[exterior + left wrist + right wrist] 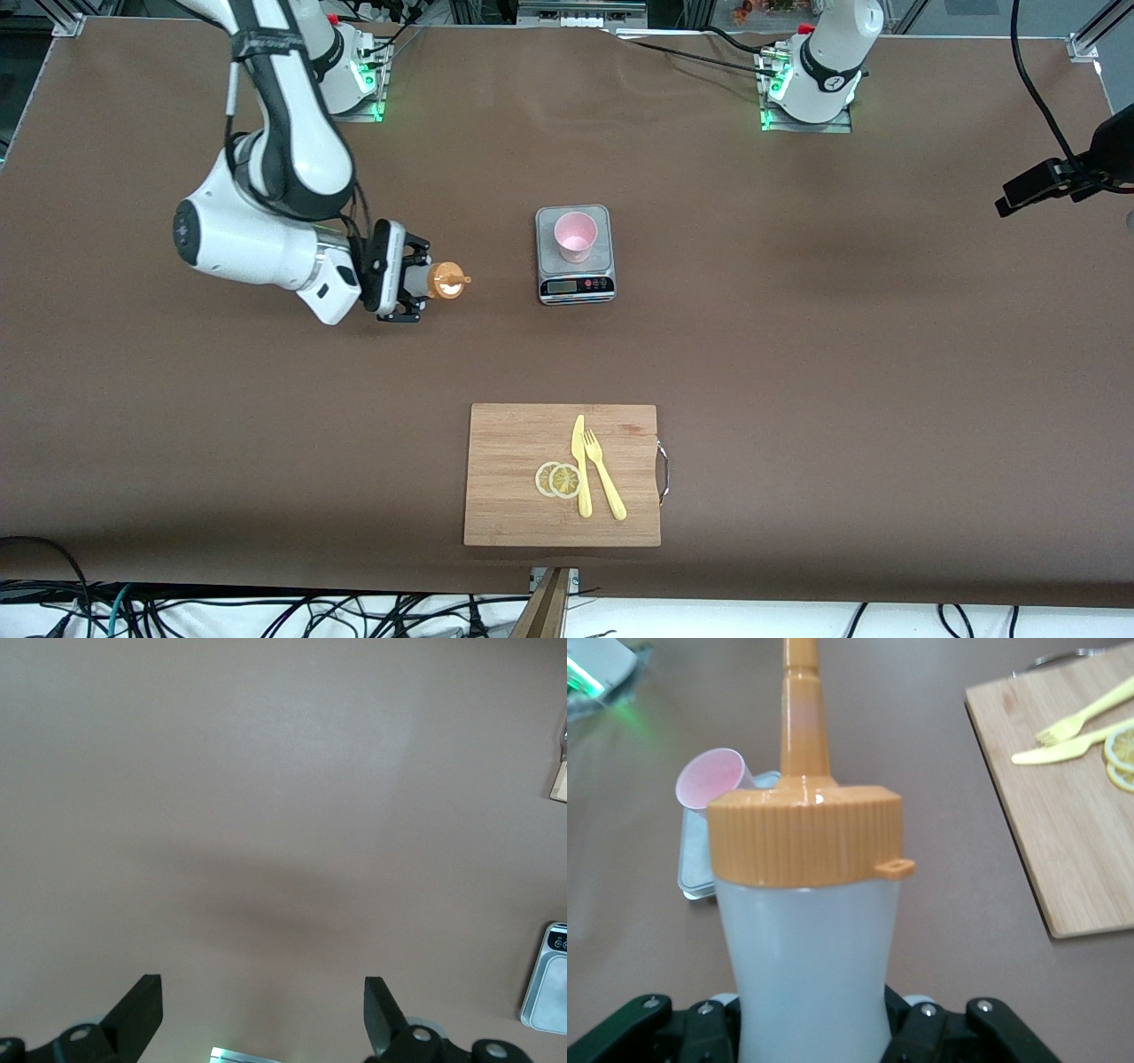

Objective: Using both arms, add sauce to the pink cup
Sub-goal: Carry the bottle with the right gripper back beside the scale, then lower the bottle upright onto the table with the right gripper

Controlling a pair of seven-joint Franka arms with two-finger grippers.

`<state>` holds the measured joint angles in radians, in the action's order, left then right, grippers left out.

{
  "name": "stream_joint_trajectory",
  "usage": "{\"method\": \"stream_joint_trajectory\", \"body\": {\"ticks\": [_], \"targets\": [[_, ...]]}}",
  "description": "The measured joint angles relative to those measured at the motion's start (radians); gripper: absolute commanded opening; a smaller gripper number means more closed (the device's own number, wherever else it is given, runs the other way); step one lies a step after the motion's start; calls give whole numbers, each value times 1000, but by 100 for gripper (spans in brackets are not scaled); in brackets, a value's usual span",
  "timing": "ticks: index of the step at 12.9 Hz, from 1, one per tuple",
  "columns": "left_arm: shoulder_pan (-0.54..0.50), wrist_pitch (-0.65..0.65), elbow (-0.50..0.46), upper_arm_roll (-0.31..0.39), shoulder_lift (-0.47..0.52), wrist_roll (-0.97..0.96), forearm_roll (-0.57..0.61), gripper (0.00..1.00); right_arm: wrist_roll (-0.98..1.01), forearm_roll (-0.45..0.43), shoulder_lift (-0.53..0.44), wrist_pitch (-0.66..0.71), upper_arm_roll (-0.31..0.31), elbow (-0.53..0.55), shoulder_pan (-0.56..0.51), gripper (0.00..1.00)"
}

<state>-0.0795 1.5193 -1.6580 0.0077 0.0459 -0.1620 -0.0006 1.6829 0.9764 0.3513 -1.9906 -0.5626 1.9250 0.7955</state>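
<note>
The sauce bottle (446, 281), whitish with an orange cap, is held in my right gripper (415, 285), which is shut on its body above the table, toward the right arm's end. Its nozzle points toward the scale. In the right wrist view the bottle (811, 930) fills the middle, with my right gripper (811, 1032) clamped round its lower body. The pink cup (576, 236) stands upright on a grey scale (576, 283); it also shows in the right wrist view (713, 778). My left gripper (261, 992) is open and empty over bare table; it is at the right edge of the front view.
A wooden cutting board (514, 478) lies nearer the front camera, with lemon slices (558, 479), a yellow knife (581, 470) and a fork (605, 478). The scale's edge (549, 992) shows in the left wrist view. My left gripper (1063, 177) juts in at the left arm's end.
</note>
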Motion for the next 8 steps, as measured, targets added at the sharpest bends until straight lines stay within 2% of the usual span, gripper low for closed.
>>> {"method": "stream_joint_trajectory", "body": {"ticks": [3, 8], "targets": [[0, 0, 0, 0, 0, 0, 0, 100, 207, 135, 45, 102, -1, 16, -84, 0], [0, 0, 0, 0, -3, 0, 0, 100, 522, 279, 130, 273, 0, 51, -200, 0]]}}
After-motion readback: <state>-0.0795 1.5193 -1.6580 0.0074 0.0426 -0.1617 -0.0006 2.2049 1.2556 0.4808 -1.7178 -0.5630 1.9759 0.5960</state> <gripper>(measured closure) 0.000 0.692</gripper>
